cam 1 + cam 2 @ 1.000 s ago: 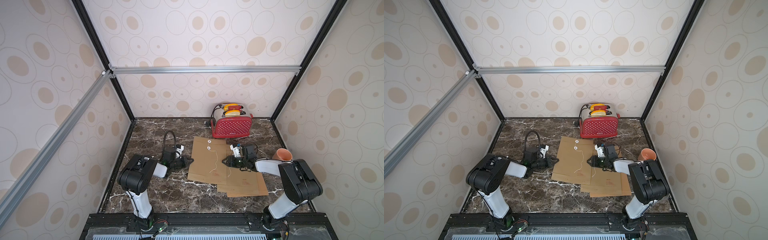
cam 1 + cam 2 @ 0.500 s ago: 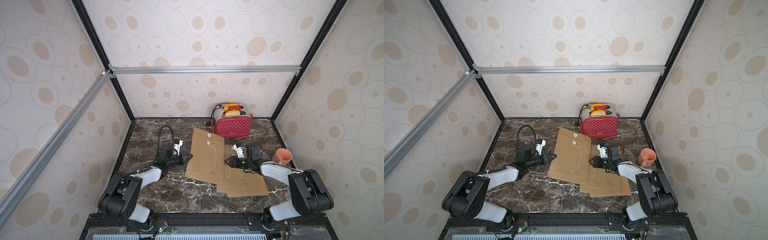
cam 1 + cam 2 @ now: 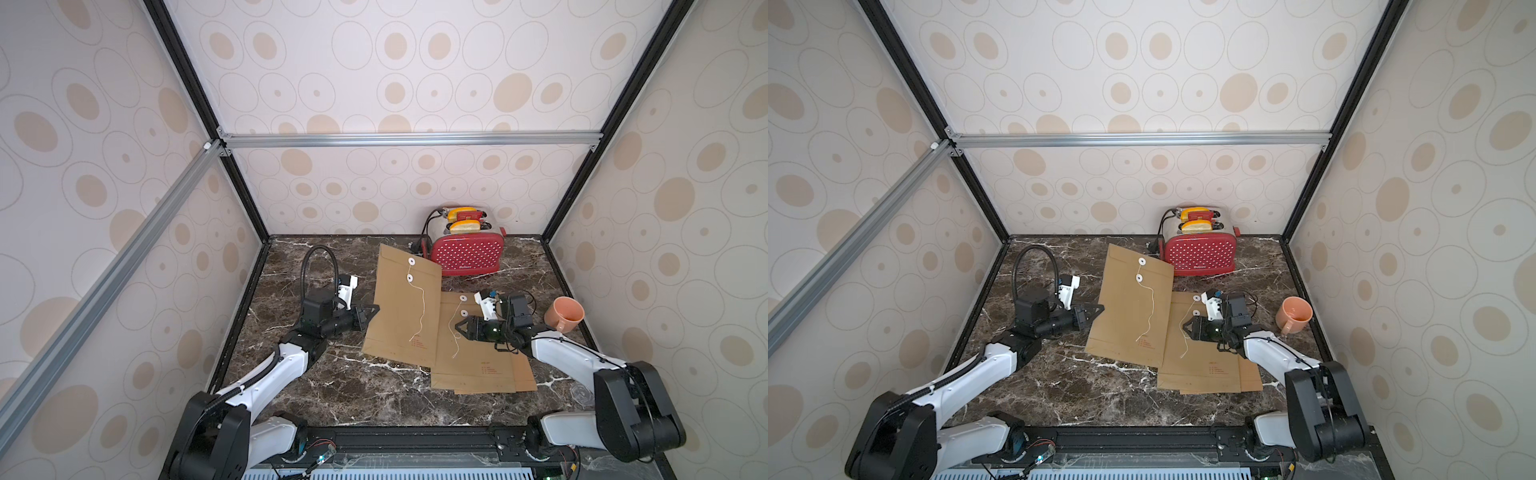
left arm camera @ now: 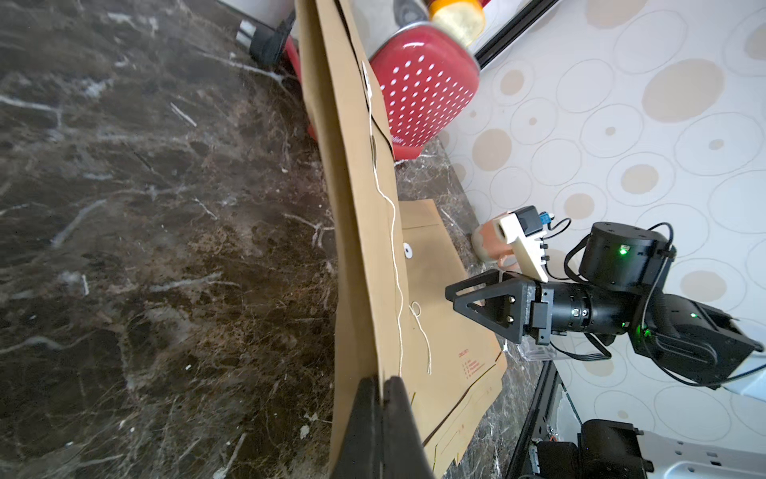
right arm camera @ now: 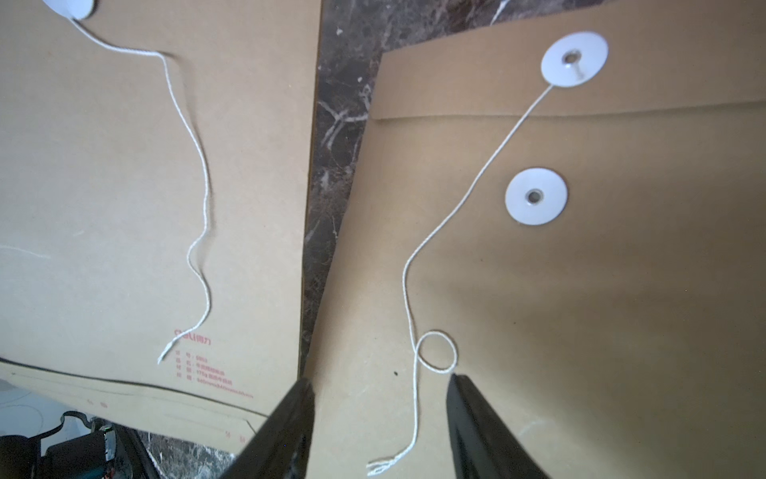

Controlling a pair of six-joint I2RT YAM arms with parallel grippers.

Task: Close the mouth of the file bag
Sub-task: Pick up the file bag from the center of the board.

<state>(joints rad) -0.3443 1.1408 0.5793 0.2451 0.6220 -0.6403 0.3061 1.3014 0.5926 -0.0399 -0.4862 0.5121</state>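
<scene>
The left gripper holds a file bag (image 3: 405, 307) by its left edge, partly lifted off the table, left of a stack of file bags (image 3: 482, 353). A toaster (image 3: 465, 253) stands behind them, and a cup (image 3: 565, 313) sits far right.

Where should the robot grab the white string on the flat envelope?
Probably near its loose end, past the loop. The string lies limp on the file bag, fixed only at one disc, so the open right gripper should pinch straight down, jaws astride it.
</scene>
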